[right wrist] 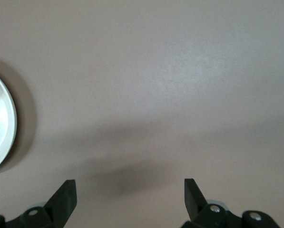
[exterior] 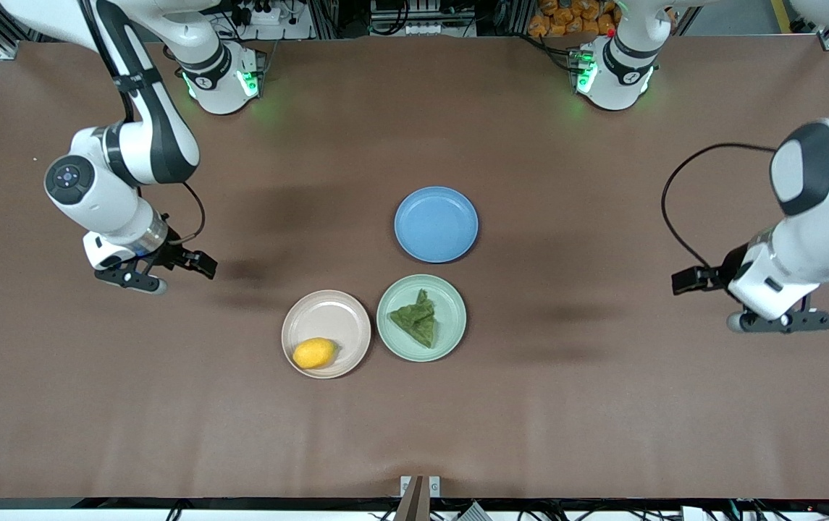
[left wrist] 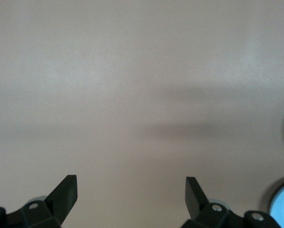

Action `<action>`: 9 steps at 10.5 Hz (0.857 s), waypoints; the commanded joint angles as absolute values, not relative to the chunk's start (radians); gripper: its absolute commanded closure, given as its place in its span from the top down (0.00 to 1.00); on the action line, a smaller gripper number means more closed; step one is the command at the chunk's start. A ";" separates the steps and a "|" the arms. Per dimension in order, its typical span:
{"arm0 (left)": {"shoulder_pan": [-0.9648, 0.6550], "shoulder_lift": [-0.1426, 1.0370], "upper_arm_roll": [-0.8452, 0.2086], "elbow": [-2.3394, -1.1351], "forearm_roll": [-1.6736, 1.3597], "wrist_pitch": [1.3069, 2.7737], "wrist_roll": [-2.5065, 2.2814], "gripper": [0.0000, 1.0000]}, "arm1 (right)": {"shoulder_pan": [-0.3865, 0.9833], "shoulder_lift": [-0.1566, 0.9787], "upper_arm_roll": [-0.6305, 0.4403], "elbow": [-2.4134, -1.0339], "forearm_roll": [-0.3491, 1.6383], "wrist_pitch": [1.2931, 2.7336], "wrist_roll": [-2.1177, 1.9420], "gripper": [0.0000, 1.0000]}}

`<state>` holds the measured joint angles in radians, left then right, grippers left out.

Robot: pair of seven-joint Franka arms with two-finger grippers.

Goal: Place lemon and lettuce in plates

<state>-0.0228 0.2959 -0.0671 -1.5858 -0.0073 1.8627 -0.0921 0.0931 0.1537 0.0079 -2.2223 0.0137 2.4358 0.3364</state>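
Since both items already lie in plates, the task reads as complete.
Lemon: rests in the beige plate, toward its nearer rim.
Lettuce: lies flat in the green plate, just beside the beige one.
Blue plate: holds nothing, farther from the camera; no obstacle.
Left gripper: released, holding nothing, over bare table at its own end.
Right gripper: released, holding nothing, over table at its end.

- Lemon: small, oval, bright yellow, lying on its side in the pinkish-beige plate, near the rim closest to the front camera.
- Lettuce: wrinkly dull-green triangular leaf, lying flat in the mint-green plate.
- The two plates sit just beside each other.
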 commanded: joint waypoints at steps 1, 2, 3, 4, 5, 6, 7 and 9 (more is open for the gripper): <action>-0.044 0.128 -0.061 -1.671 0.011 1.844 -0.083 1.00 | 0.055 0.017 0.014 -2.269 -0.023 2.344 0.331 1.00; -0.054 0.098 -0.060 -1.666 0.012 1.803 -0.083 1.00 | 0.049 -0.003 0.014 -2.266 -0.034 2.332 0.331 1.00; -0.069 0.075 -0.058 -1.657 0.012 1.755 -0.083 1.00 | 0.037 -0.014 0.015 -2.243 -0.034 2.300 0.331 1.00; -0.071 0.054 -0.058 -1.646 0.012 1.715 -0.083 1.00 | 0.035 -0.017 0.015 -2.208 -0.034 2.242 0.333 1.00; -0.071 0.051 -0.058 -1.616 0.011 1.662 -0.081 1.00 | 0.035 -0.015 0.015 -2.144 -0.034 2.161 0.333 1.00; -0.071 0.051 -0.058 -1.574 0.012 1.604 -0.080 1.00 | 0.035 -0.011 0.015 -2.073 -0.034 2.069 0.333 1.00; -0.071 0.038 -0.058 -1.556 0.012 1.567 -0.075 1.00 | 0.035 -0.008 0.015 -2.007 -0.032 1.993 0.334 1.00; -0.069 0.023 -0.058 -1.536 0.011 1.514 -0.061 1.00 | 0.034 -0.008 0.015 -1.930 -0.031 1.907 0.336 1.00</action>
